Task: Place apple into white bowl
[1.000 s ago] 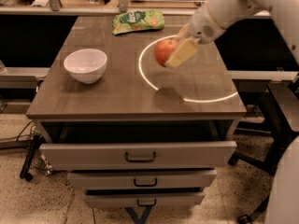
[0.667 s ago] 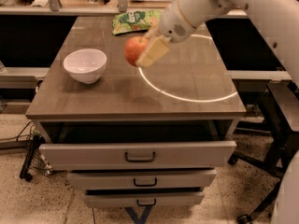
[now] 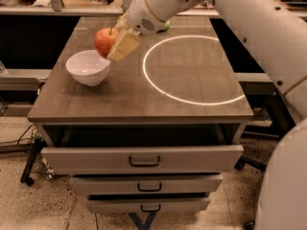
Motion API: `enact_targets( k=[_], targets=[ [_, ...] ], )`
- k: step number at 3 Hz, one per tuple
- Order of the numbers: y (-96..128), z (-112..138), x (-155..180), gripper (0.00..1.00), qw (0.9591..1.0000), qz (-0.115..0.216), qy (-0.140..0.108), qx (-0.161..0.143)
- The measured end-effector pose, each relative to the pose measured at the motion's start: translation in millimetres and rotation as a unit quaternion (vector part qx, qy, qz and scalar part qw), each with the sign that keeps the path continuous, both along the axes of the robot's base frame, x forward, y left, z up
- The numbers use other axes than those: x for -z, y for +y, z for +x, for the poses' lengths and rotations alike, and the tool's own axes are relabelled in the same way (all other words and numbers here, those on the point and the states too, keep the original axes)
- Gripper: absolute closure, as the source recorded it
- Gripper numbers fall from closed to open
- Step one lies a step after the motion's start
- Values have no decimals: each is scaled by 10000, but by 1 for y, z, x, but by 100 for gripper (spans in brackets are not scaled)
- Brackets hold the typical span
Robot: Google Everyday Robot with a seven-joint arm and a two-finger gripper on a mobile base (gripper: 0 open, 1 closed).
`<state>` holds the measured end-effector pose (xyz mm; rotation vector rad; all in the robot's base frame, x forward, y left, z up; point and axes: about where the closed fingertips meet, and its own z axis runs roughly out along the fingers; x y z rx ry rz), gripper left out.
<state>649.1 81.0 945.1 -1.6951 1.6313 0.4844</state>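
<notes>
- Over the right rim of the glossy white round bowl (image 3: 88, 69), the two-finger gripper (image 3: 115, 45) clamps the round red-orange apple (image 3: 104, 40).
- Recommended: centre the apple leftward over the bowl, lower it, then release gently.

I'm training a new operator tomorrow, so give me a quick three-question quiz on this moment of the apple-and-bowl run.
1. True or false: the apple lies inside the white bowl.
2. Multiple choice: the gripper is A) shut on the apple, in the air close to the bowl; B) open and empty, down inside the bowl; C) shut on the bowl's rim.
3. Short answer: how many drawers show below the tabletop?
Key: 1 false, the apple is held in the air; 2 A; 3 three.
</notes>
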Motion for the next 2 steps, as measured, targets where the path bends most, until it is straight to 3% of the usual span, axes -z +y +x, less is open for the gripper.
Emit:
enact_targets(
  k=[1,2],
  targets=[
    [27,19,0,100,9998,50,-190,-32],
    [53,21,10,85,9998,62,-85,-184]
  ],
)
